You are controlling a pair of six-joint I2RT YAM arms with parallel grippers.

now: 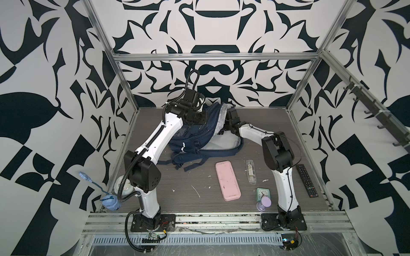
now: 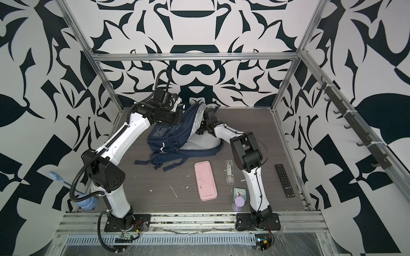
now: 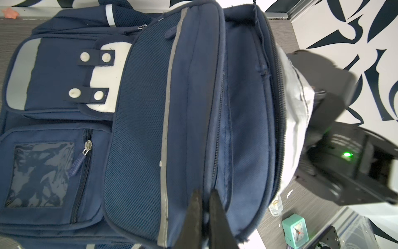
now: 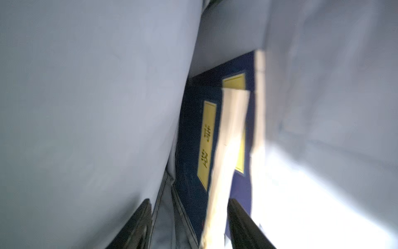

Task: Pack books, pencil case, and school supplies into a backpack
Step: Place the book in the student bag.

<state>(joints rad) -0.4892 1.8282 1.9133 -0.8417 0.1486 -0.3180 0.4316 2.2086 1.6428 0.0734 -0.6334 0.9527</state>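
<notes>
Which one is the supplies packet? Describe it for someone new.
Find the navy backpack at the back, then the pink pencil case lying in front of it. Between that case and the right arm lies the packet: clear, slim, whitish inside, smaller than the case.

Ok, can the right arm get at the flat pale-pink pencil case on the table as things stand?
Probably yes. The flat pale-pink pencil case lies uncovered on the grey table, apart from its neighbours; the right hand is open inside the navy-blue fabric backpack and must withdraw first.
</notes>
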